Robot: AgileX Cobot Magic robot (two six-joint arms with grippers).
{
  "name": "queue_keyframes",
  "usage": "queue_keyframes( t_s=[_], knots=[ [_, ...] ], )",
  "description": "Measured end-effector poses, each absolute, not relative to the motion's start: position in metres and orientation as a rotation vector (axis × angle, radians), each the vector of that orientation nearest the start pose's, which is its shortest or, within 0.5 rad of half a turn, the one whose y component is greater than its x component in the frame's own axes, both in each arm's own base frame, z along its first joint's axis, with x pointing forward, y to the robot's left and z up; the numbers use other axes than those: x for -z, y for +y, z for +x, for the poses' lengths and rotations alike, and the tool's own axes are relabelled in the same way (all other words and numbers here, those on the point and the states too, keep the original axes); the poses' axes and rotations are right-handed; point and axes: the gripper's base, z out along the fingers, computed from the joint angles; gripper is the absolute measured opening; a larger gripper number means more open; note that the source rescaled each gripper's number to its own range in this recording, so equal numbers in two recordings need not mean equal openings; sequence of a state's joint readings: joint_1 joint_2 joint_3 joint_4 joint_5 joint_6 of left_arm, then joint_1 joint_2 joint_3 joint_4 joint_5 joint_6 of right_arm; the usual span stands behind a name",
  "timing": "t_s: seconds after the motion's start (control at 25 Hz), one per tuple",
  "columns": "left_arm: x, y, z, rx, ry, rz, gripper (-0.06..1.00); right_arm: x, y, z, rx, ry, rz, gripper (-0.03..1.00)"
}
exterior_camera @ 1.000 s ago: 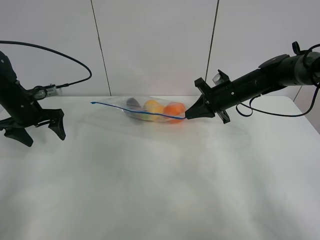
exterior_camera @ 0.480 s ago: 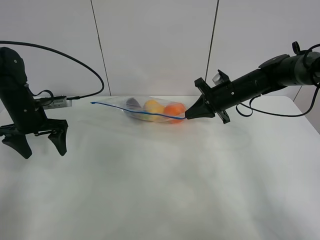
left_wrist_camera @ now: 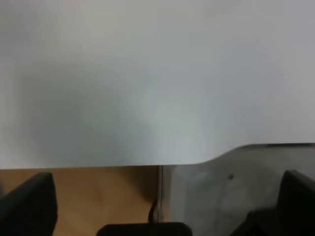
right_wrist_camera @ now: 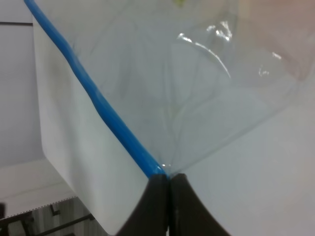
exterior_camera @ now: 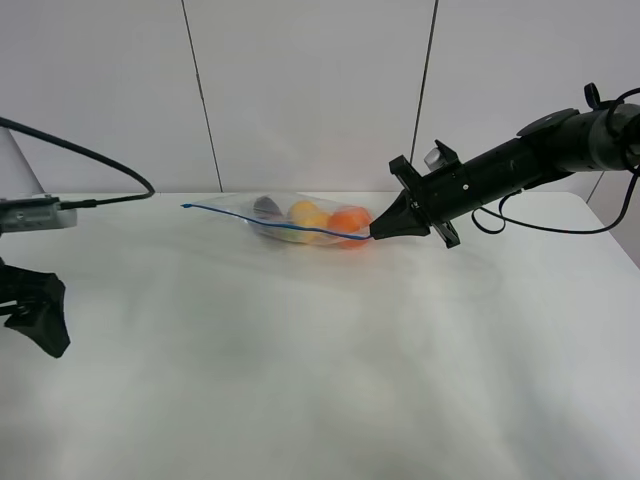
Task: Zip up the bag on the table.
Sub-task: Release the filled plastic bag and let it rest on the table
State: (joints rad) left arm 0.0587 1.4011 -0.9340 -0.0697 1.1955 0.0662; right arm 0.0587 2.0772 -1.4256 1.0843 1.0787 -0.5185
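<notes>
Item: clear zip bag [exterior_camera: 300,222] with a blue zipper strip [exterior_camera: 270,223], lying on the white desk [exterior_camera: 320,380] toward its far edge, slightly left of centre-right; an orange [exterior_camera: 348,220], a yellow fruit [exterior_camera: 305,213] and a dark item, probably an eggplant [exterior_camera: 265,205], show through the plastic. Right end effector [exterior_camera: 378,232]: closed, its two tips pinched together on the right-hand end of the zipper strip [right_wrist_camera: 98,101], as the right wrist view shows, with the bag corner lifted a little off the desk. Left end effector [exterior_camera: 35,320]: at the far left of the scene, near the desk's left edge, well apart from the bag and holding nothing; only part of it is in frame in the high view, while the left wrist view shows its two dark fingers [left_wrist_camera: 27,206] set wide apart over bare desk and floor, so it reads as open. Progress, judged: the strip runs as one thin blue line from the left corner to the pinched end, which suggests that the seal is largely or wholly run; whether every part is pressed shut cannot be told. Remaining, judged: release of the corner and withdrawal of the right arm.
</notes>
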Motion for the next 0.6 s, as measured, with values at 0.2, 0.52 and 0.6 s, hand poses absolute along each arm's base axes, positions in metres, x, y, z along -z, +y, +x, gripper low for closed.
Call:
queue_keyframes(
  t_s=[0.2,0.52,0.6],
  knots=[
    [-0.284,0.003,0.189,0.11,2.861,-0.035,1.0,-0.181,0.095,0.406,-1.326,2.69,0.017,0.0],
    [-0.29,-0.002,0.131,0.119,2.721,-0.031,1.0,-0.181,0.095,0.406,-1.326,2.69,0.017,0.0],
    [-0.276,-0.002,0.118,0.121,2.738,-0.032,1.0,-0.181,0.095,0.406,-1.325,2.691,0.015,0.0]
  ],
)
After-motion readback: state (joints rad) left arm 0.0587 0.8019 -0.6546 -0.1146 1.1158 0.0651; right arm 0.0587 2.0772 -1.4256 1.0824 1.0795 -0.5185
